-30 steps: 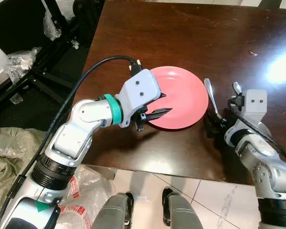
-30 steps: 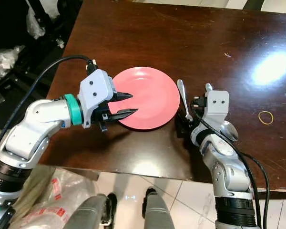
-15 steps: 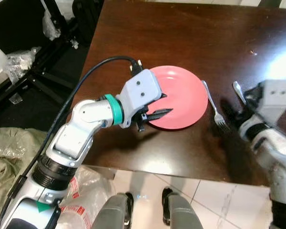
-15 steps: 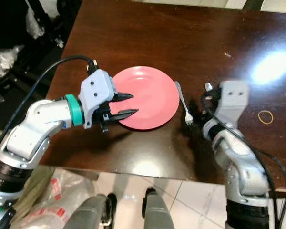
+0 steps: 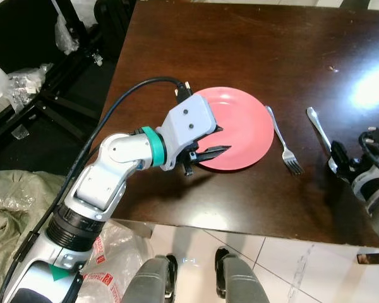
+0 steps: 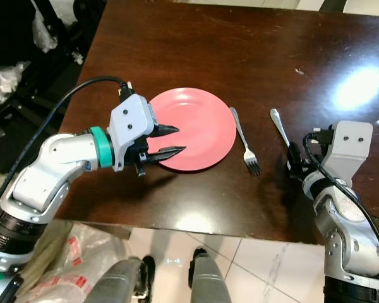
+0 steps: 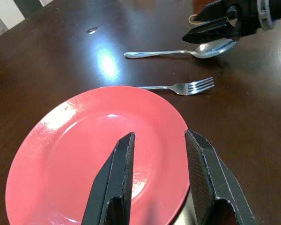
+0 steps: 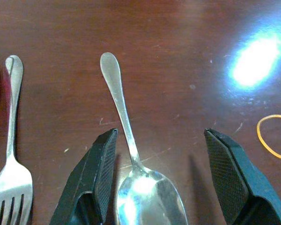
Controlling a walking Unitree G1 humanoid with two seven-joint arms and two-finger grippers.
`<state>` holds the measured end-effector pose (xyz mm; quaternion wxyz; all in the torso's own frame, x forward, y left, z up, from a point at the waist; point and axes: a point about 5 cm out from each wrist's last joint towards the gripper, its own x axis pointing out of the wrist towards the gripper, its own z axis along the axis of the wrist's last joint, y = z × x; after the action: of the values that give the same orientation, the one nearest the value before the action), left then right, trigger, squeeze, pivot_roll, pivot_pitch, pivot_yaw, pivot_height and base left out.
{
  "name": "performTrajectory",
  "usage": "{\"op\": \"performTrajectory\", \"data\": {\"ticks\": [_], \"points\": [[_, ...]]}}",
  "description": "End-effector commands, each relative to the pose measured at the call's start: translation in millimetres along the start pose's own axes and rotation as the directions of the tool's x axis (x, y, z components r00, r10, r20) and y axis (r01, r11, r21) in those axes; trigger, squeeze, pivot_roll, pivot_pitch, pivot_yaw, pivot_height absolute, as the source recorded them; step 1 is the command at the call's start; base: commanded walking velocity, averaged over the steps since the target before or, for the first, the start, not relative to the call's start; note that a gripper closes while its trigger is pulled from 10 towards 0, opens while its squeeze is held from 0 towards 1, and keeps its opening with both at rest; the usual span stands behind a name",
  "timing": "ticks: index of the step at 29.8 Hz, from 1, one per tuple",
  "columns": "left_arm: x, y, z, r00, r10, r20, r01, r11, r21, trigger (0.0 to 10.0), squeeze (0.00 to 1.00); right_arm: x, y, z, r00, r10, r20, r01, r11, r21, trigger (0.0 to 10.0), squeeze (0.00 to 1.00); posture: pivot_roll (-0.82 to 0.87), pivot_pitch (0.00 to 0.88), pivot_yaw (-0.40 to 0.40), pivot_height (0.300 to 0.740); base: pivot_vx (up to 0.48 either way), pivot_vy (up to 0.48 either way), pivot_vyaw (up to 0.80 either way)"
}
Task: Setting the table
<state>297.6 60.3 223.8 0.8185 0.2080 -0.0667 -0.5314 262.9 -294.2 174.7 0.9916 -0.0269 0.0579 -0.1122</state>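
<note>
A red plate (image 5: pixel 240 123) lies on the dark wooden table (image 5: pixel 240 50). Just right of it lies a fork (image 5: pixel 283 142) with its tines toward the near edge. Further right is a spoon (image 5: pixel 318 128), its bowl nearest me. My left gripper (image 5: pixel 222 139) hovers open over the plate's near-left rim; in the left wrist view its fingers (image 7: pixel 114 183) stand apart above the plate (image 7: pixel 75 150). My right gripper (image 8: pixel 161 136) is open, its fingers standing on either side of the spoon's (image 8: pixel 131 140) bowl end, beside the fork (image 8: pixel 11 154).
A yellow rubber band (image 8: pixel 271 136) lies on the table right of the spoon. The table's near edge (image 5: pixel 240 224) runs above the tiled floor. Plastic bags (image 5: pixel 107 252) and a black stand (image 5: pixel 57 95) are on the floor at my left.
My right gripper has let go of the fork, which now lies beside the plate, and has moved right to the spoon. The left arm has hardly moved.
</note>
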Motion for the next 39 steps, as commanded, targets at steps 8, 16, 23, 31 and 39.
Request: {"op": "performTrajectory", "data": {"ticks": [8, 16, 23, 31, 39], "points": [[-5.7, 1.0, -5, 0.999, -0.007, -0.035, 0.007, 1.0, 0.011, 10.0, 0.0, 8.6, -7.7, -9, 0.999, 0.041, -0.024, -0.04, 0.999, 0.033, 10.0, 0.0, 0.06, 0.183, 0.135, 0.74, 0.0, 0.0, 0.0], [-10.6, 3.0, -6, 0.999, -0.004, -0.053, 0.005, 1.0, 0.02, 10.0, 0.0, 23.9, -14.8, -19, 0.993, 0.098, -0.073, -0.091, 0.992, 0.086, 3.5, 0.0, 0.08, 0.19, 0.143, 0.74, 0.0, 0.0, 0.0], [-14.5, 5.0, -7, 0.998, 0.001, -0.065, 0.0, 1.0, 0.025, 10.0, 0.0, 26.8, -18.1, -33, 0.983, 0.142, -0.119, -0.119, 0.976, 0.184, 0.0, 0.0, 0.1, 0.191, 0.143, 0.74, 0.0, 0.0, 0.0], [-15.7, 5.2, -6, 0.998, 0.002, -0.067, -0.001, 1.0, 0.026, 10.0, 0.0, 23.3, -16.1, -45, 0.959, 0.217, -0.182, -0.189, 0.969, 0.162, 0.0, 0.0, 0.1, 0.189, 0.144, 0.74, 0.0, 0.0, 0.0], [-13.2, 3.4, -7, 0.998, -0.001, -0.061, 0.002, 1.0, 0.024, 10.0, 0.0, 26.5, -18.6, -41, 0.963, 0.217, -0.158, -0.188, 0.966, 0.179, 0.0, 0.0, 0.09, 0.178, 0.136, 0.74, 0.0, 0.0, 0.0]]}}
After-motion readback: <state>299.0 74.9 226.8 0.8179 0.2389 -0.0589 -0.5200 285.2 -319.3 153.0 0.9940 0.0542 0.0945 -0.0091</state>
